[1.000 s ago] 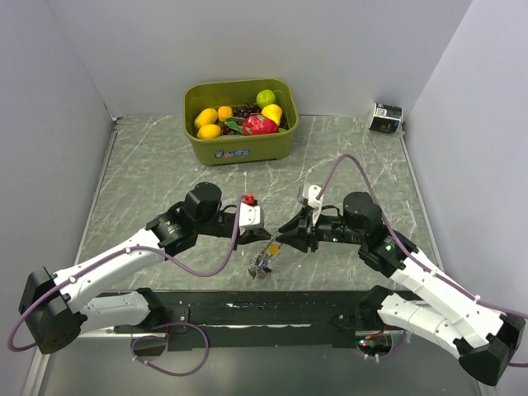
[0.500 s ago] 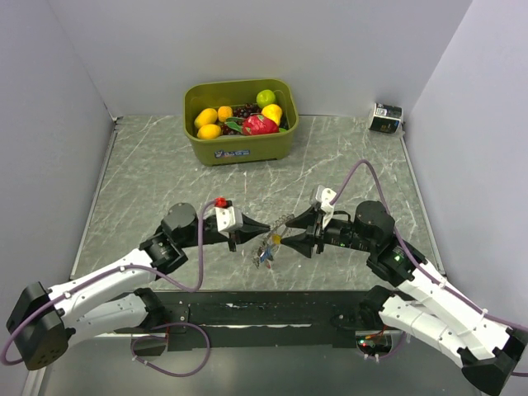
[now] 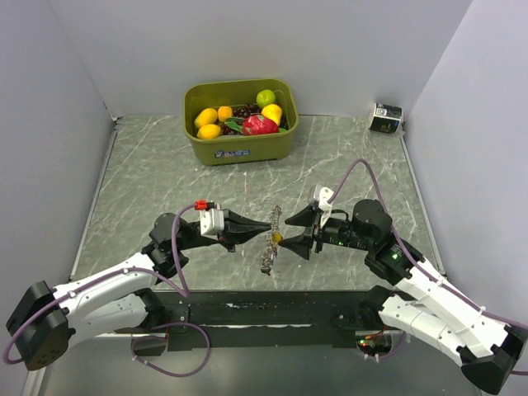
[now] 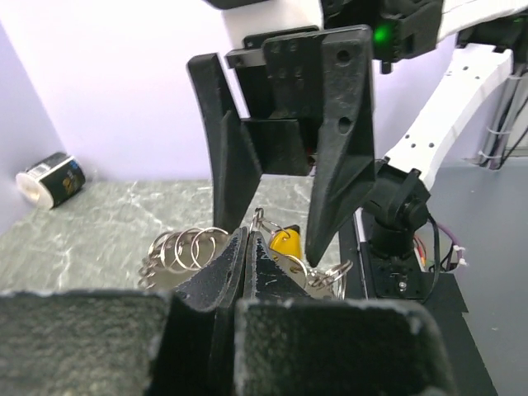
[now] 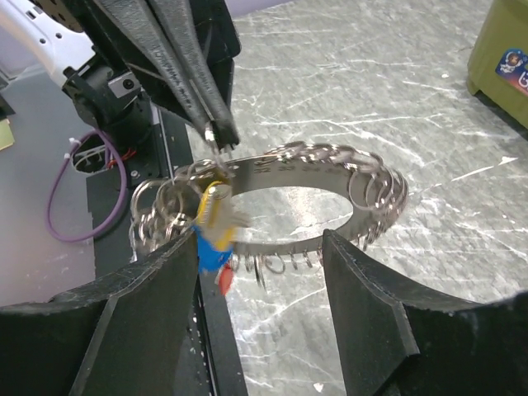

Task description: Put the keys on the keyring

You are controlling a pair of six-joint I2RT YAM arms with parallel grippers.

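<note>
**A:** Where is the keyring (image 5: 330,177) held?

**B:** It is pinched at its rim by the left gripper (image 3: 268,223), whose fingers are pressed shut on the metal band. It is held above the table (image 3: 165,165), by the middle of the near edge.

**A:** And the right gripper (image 3: 289,233)?

**B:** Its jaws are spread and nothing is gripped. In its wrist view the band is seen ahead of the gap, apparently untouched.

**A:** How are the keys (image 5: 213,239) placed?

**B:** They are hung at the pinched end of the band, with their long axes pointed down toward the table. They lie just ahead of the right fingertips, nearer one finger. The right arm is judged the freer one for taking a key.
</note>
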